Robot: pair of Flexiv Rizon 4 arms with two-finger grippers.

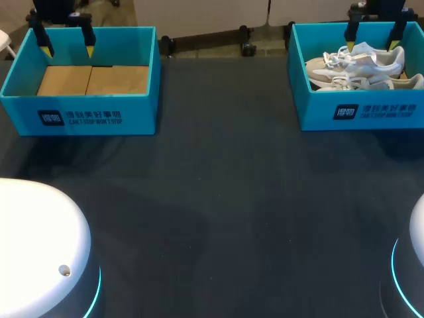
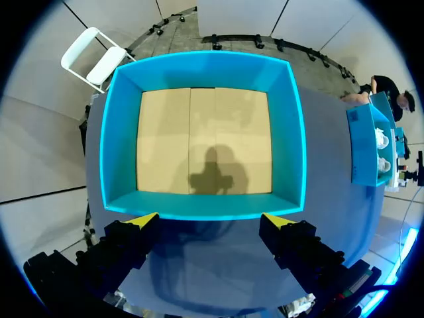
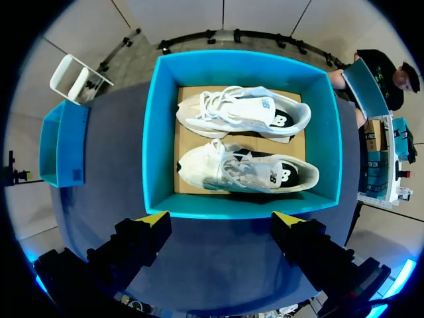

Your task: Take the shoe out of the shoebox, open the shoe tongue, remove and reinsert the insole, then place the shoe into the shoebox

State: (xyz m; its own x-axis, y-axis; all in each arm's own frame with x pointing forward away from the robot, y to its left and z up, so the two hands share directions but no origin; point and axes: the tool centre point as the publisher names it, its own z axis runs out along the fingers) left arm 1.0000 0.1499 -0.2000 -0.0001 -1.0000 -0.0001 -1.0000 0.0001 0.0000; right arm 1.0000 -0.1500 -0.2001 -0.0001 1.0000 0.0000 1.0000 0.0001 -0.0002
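Observation:
Two white shoes lie side by side in the teal shoebox (image 1: 358,109) at the table's far right: one shoe (image 1: 361,61) at the back, the other (image 1: 381,81) nearer the front wall. My right gripper (image 1: 372,44) hangs open above that box. In the right wrist view, both shoes (image 3: 242,112) (image 3: 245,169) rest on the cardboard floor, ahead of the open right gripper (image 3: 220,218) and apart from it. My left gripper (image 1: 67,49) hangs open over the other teal box (image 1: 79,112), which holds nothing; the left gripper (image 2: 211,220) sits just short of its near wall (image 2: 205,205).
The two boxes stand at the far left and far right of the dark table (image 1: 218,199). The arms' white bases (image 1: 40,252) stand at the near corners. From the right wrist, the empty box (image 3: 63,142) shows off to the side.

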